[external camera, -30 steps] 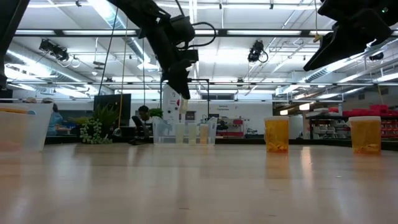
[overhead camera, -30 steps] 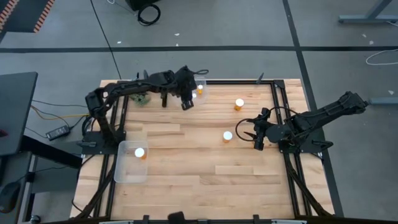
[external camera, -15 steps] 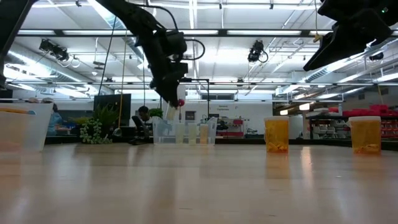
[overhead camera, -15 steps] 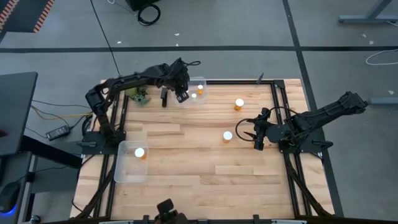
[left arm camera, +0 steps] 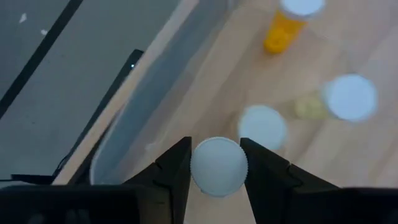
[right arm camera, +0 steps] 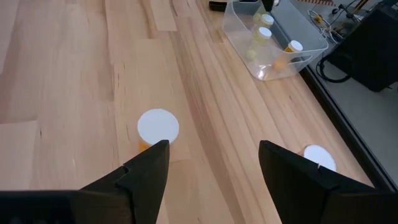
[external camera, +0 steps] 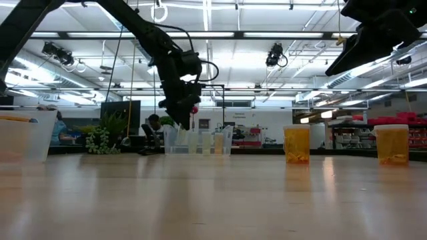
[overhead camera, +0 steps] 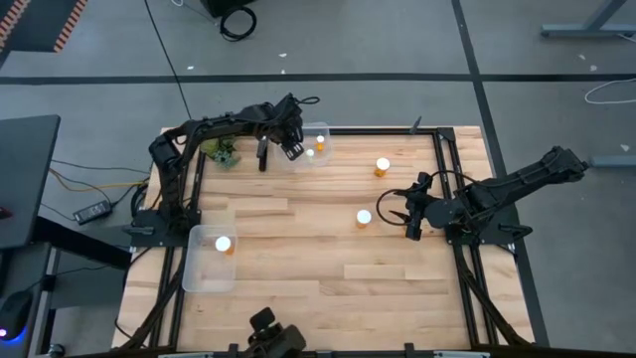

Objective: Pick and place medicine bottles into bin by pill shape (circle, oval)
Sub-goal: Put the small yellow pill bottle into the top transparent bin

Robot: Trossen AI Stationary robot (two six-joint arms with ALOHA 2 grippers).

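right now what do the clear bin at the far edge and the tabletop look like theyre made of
Clear rectangular bin: seemingly thin transparent plastic, glossy; the white-capped amber bottles inside show through its walls.
Light wooden tabletop: butcher-block wood planks, matte to satin; visible grain and staggered seams.

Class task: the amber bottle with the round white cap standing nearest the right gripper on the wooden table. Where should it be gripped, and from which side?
Grip the amber bottle around its white cap, coming from straight above. It stands upright, clear of neighbours, with the open right gripper beside it.
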